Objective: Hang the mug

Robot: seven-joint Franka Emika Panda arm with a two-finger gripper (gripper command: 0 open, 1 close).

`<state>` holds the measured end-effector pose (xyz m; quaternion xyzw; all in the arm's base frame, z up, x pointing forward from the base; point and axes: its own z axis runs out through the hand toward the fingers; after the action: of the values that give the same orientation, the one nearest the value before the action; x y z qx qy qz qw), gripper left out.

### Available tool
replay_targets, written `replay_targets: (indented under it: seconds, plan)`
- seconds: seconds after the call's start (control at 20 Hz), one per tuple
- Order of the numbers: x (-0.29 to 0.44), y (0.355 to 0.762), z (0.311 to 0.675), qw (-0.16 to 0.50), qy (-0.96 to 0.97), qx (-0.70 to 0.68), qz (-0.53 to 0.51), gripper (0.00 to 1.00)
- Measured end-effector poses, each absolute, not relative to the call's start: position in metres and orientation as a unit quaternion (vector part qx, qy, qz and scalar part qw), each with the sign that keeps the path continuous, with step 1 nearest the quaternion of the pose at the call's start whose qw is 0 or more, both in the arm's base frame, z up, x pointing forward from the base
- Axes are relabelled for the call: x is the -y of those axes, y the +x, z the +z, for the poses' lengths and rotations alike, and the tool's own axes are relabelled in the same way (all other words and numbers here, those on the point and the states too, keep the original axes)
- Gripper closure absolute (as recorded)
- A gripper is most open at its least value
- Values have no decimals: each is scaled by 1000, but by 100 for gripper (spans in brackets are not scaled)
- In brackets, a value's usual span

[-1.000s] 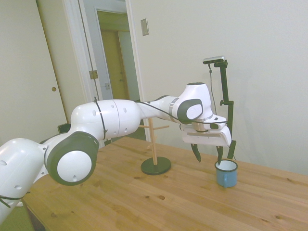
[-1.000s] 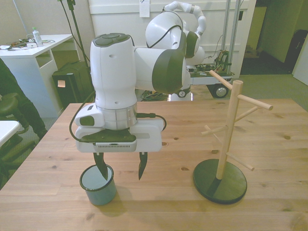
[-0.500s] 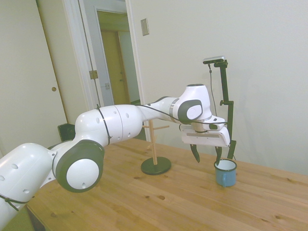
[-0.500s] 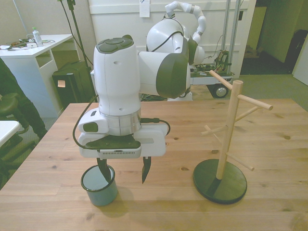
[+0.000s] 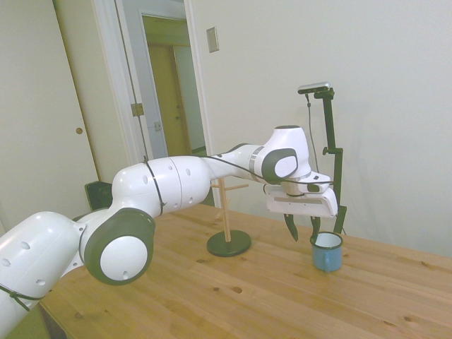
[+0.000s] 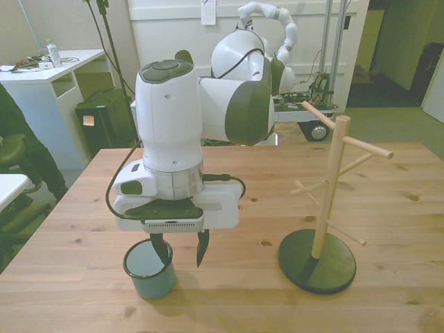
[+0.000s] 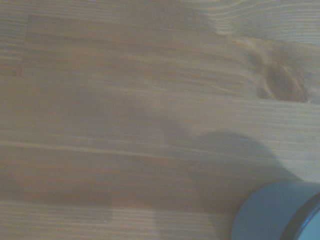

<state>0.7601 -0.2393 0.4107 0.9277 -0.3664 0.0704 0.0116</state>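
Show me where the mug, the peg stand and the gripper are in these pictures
mug [image 6: 141,281]: front view, outer blue wall.
peg stand [image 6: 325,208]: front view, upright wooden post.
gripper [image 6: 182,251]: front view, midway between its fingertips.

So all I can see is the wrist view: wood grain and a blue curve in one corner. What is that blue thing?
Observer: A small light-blue mug, upright on the table.
Visitor: Is the claw holding it?
Observer: Not visibly. The gripper is open, with one finger dipped inside the rim and the other outside the wall, apart from it.
Visitor: Where would the mug hang?
Observer: On a wooden peg stand, which is toward the front view's right of the mug.
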Motion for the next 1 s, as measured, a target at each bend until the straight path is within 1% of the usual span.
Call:
replay_targets:
  seconds: [0.4, 1.0]
  plan:
    - [242, 760, 402, 12, 926, 371, 65, 100]
    - [245, 759, 404, 13, 925, 373, 66, 100]
